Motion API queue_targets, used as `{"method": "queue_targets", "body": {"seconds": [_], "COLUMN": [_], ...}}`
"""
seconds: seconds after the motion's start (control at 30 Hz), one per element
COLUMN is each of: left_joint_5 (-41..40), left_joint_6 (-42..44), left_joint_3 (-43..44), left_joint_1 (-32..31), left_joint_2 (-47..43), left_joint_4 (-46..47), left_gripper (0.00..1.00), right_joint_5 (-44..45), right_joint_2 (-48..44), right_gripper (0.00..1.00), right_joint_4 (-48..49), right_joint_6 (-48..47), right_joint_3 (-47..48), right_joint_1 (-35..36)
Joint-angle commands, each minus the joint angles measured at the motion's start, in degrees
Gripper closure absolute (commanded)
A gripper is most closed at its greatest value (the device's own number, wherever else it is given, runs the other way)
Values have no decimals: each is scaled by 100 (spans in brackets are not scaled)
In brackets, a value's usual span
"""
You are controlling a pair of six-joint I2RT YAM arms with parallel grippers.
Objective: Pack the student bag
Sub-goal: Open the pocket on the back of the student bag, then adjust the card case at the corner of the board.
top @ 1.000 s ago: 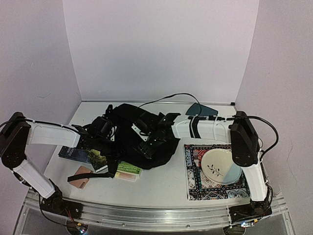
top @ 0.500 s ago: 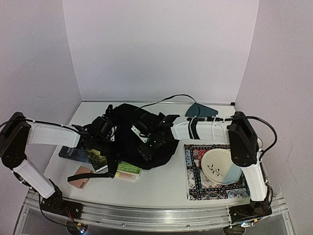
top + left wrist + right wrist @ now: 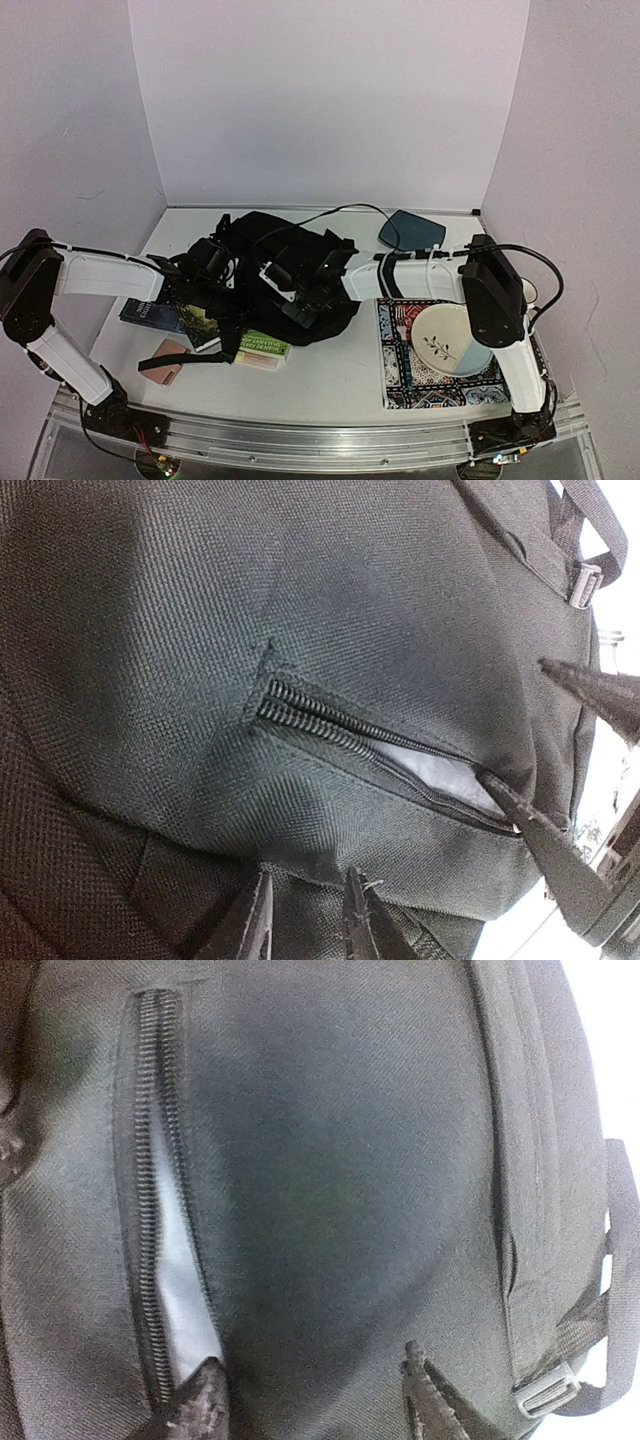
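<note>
The right fingers [image 3: 205, 1405] have slid further left across the student bag [image 3: 255, 240], slumped mid-worktop [image 3: 330, 370]; they are spread wide and empty, one tip at the part-open zip [image 3: 165, 1220]. The left fingers [image 3: 255, 930] are nearly closed, seemingly pinching bag fabric; widening that pocket looks next.

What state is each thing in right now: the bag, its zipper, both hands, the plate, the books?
student bag: lying slumped, not standing.
pocket zipper: partly open, pale lining showing.
left hand: nearly closed, apparently pinching a fold of bag fabric.
right hand: open, fingers against the bag by the zipper.
plate: right way up on the patterned tray, outside the bag.
books: lying flat beside the bag, outside it.
</note>
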Motion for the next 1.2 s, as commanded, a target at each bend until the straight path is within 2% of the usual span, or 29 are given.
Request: {"method": "queue_targets", "body": {"seconds": [0.0,0.1,0.23,0.43,0.53,0.6,0.7,0.87,1.0,1.17], "left_joint_5": [120,117,129,90,41,-98,-398,-815,-881,-870], "left_joint_6": [-127,-142,-182,-243,-232,-172,7,131,23,-234], "left_joint_3": [-134,-111,-61,78,243,451,961,1613,1763,1356], "left_joint_1": [-36,-37,-35,-35,-38,-27,-2,170,564,1292], "left_joint_2": [47,58,65,45,6,-49,-164,-532,-823,-1126], "left_joint_4": [-290,-294,-298,-332,-417,-653,-1346,-2474,-3249,-4075], "left_gripper": [74,74,74,74,73,68,52,31,19,13], "right_joint_5": [793,940,1130,944,897,901,908,794,713,541], "right_joint_2": [-437,-570,-654,-918,-969,-957,-932,-925,-966,-1014], "right_gripper": [51,65,78,100,100,100,100,100,100,100], "right_joint_4": [204,356,448,583,625,630,630,642,691,789], "right_joint_6": [-405,-464,-503,-397,-330,-283,-210,-165,-93,23], "right_joint_3": [-311,-429,-485,-528,-535,-511,-510,-536,-607,-734], "right_joint_1": [131,134,136,140,138,140,123,79,37,-6]}}
